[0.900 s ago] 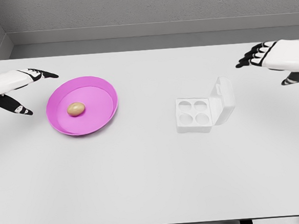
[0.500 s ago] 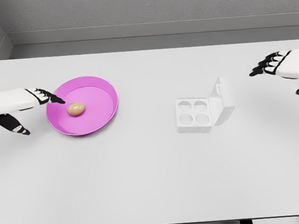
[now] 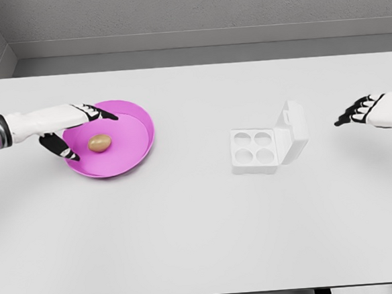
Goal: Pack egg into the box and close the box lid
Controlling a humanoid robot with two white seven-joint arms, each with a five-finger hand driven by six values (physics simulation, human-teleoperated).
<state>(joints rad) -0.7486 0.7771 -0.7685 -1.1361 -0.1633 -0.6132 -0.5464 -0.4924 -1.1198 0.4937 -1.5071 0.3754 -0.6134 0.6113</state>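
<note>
The left hand (image 3: 70, 125) hangs over the left rim of the pink plate (image 3: 138, 134), fingers spread wide and holding nothing, thumb just beside the egg (image 3: 99, 143). The egg lies inside the plate. Well to the right on the table (image 3: 201, 227), the white box (image 3: 268, 142) sits with its lid up. The right hand (image 3: 376, 111) hovers at the far right, fingers relaxed and empty.

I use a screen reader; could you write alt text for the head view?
The left hand reaches open-fingered over a pink plate toward the egg on it. An open white box with four empty cups sits to the right, the open right hand beyond it.
</note>
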